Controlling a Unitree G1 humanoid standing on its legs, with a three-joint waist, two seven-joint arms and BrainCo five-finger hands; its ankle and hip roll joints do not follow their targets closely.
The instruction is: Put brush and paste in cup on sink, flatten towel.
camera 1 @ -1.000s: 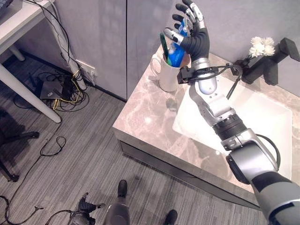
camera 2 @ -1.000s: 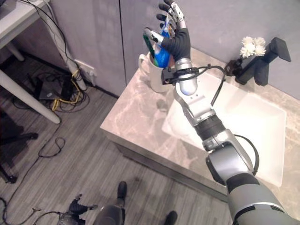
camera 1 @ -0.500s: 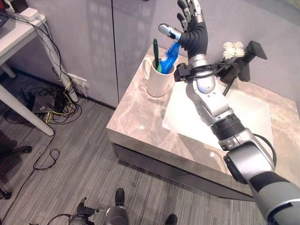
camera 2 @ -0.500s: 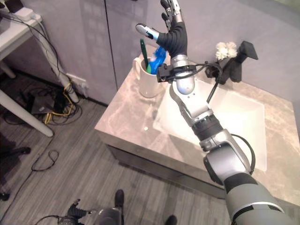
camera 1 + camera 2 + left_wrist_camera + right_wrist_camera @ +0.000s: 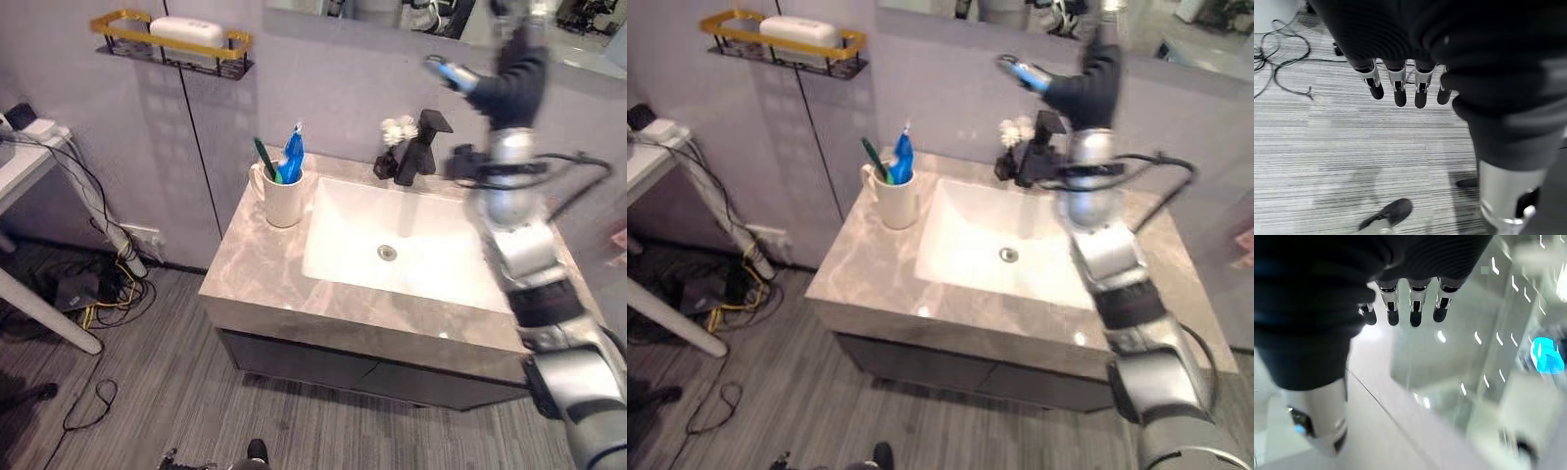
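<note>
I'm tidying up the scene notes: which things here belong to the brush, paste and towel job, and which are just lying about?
Belong to the job:
white cup
green toothbrush in the cup
blue toothpaste tube in the cup
sink
right hand, raised and empty

Just lying about:
black tap
white flowers
gold wall shelf

Open basin (image 5: 392, 240) beside cup (image 5: 283, 201)

arm (image 5: 534, 284): silver-grey | wrist cover: dark ribbed | fingers (image 5: 1415, 308): silver, dark tips
</note>
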